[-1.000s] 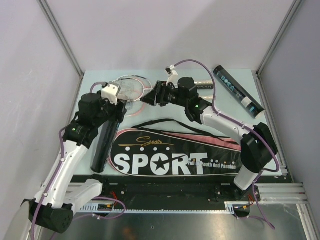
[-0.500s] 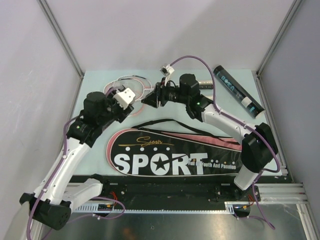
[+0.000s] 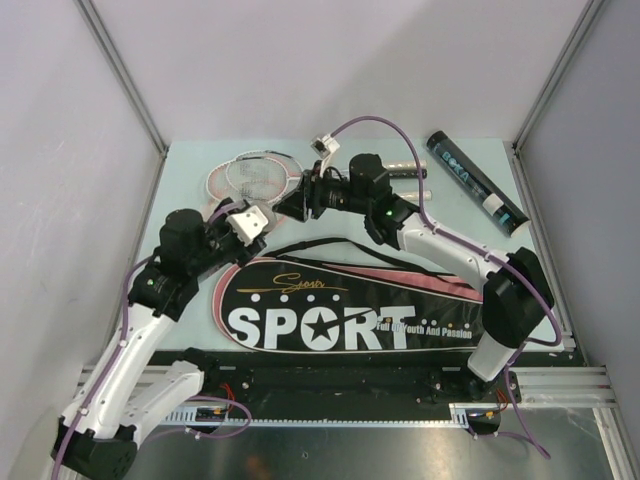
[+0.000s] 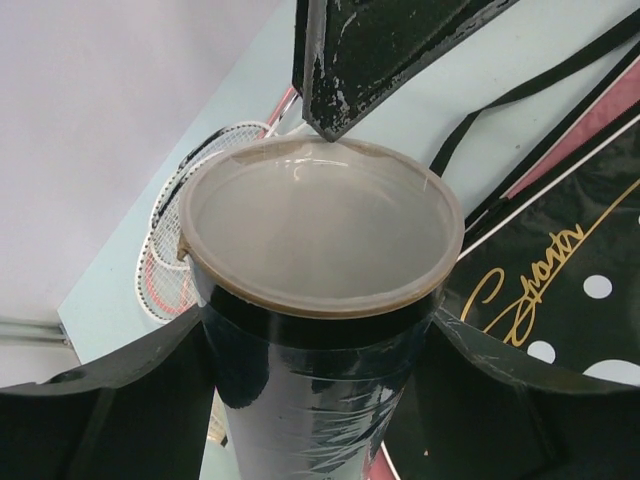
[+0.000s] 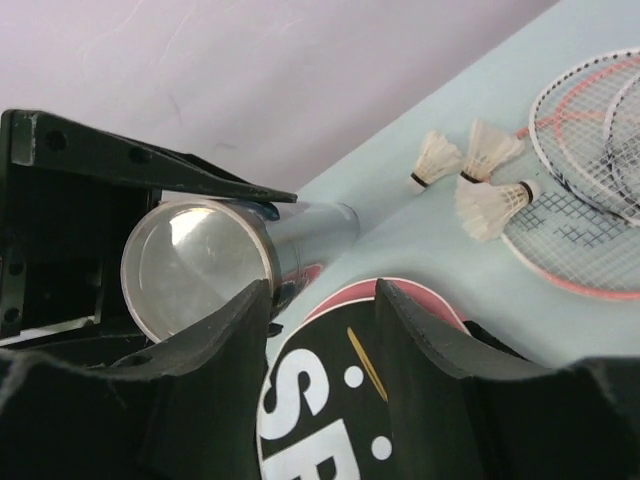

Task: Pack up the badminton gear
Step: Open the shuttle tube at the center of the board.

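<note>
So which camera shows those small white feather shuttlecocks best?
The right wrist view: three small white feather shuttlecocks lie clearly beside the pink-and-white racket heads. The left wrist view shows only a sliver of one; in the top view I cannot make them out.

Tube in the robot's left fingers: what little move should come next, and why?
Probably the right fingers should reach for the lid of the tube and pull it off. The left fingers grip the tube, its clear lid is on, the right fingers stand open and empty close by, and three shuttlecocks lie loose by the rackets.
</note>
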Tool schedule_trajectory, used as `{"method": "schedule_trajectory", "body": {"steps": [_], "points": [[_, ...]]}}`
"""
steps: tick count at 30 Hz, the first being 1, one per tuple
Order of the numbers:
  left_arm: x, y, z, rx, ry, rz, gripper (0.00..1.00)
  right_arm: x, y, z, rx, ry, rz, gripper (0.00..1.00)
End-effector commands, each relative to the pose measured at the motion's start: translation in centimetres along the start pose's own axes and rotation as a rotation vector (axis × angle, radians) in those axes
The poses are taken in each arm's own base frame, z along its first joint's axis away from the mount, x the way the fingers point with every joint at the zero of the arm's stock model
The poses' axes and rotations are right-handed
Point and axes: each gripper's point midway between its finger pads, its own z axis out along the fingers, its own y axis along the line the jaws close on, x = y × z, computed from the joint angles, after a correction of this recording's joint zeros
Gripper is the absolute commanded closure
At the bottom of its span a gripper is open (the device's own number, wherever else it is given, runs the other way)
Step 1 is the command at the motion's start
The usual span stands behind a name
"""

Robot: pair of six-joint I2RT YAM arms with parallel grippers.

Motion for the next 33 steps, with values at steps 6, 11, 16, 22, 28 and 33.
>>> {"method": "schedule_trajectory", "body": {"steps": [6, 11, 16, 22, 28, 33], "points": [[-2.1, -1.3, -0.6, 0.056, -0.126, 0.055, 0.76, -3.2, 3.2, -0.2, -0.12, -0.072, -0.306, 0.51], [-2.1, -1.7, -0.2, 0.075, -0.123, 0.071, 0.77, -2.8, 5.3, -0.2, -0.197, -0.067, -0.372, 0.48], [-1.8, -1.6, -0.2, 0.052, -0.106, 0.072, 0.76, -4.7, 3.7, -0.4, -0.07, -0.103, -0.289, 0.49], [-0.6, -1.0, 0.4, -0.022, -0.048, 0.063, 0.77, -6.2, 5.8, -1.7, 0.025, -0.129, -0.01, 0.52], [-0.9, -0.2, 0.6, -0.077, -0.064, 0.057, 0.79, -4.1, 8.5, -1.2, -0.04, -0.102, 0.06, 0.61], [-1.2, -0.3, 0.9, -0.077, -0.07, 0.053, 0.8, -3.1, 8.8, -1.1, -0.036, -0.076, 0.073, 0.59]]}}
